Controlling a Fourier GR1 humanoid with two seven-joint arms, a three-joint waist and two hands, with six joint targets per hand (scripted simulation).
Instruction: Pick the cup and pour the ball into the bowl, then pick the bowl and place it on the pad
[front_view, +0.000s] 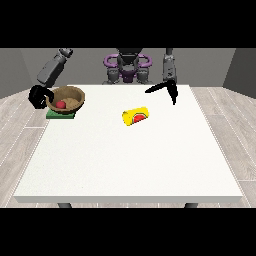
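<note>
Grey walls and a pale plank floor surround one white table (130, 165). On it lies one yellow cup (136, 116) on its side, bearing a red watermelon-like picture, no readable writing. One wooden bowl (66, 98) holds one red ball (60, 104) and sits on one green pad (61, 114). The hand at the view's left (38, 96) curls round the bowl's rim. The hand at the view's right (166, 89) hangs spread wide, holding nothing.
</note>
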